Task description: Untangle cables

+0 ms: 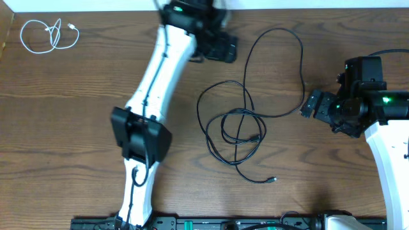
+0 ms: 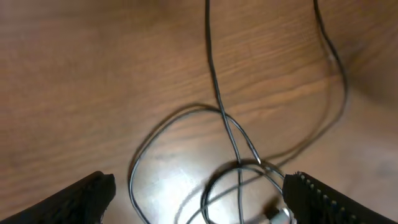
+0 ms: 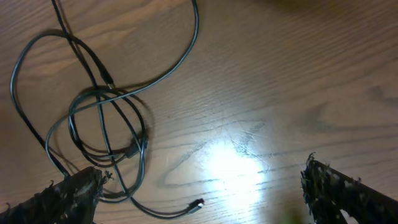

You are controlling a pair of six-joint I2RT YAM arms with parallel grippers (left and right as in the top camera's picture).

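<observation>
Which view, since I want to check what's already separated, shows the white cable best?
Overhead: the white cable lies coiled and whole at top left, well apart from the black tangle. Both wrist views show only parts of the black tangle; the white one is outside them.

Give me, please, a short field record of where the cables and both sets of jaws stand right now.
black cables: tangled in overlapping loops, mid-table
loose plug end: lying free, lower right of the tangle in the overhead view
white cable: coiled by itself, top left corner, apart from the black ones
left jaws: open, holding nothing
right jaws: open, holding nothing, right of the tangle
table: brown wood
</observation>
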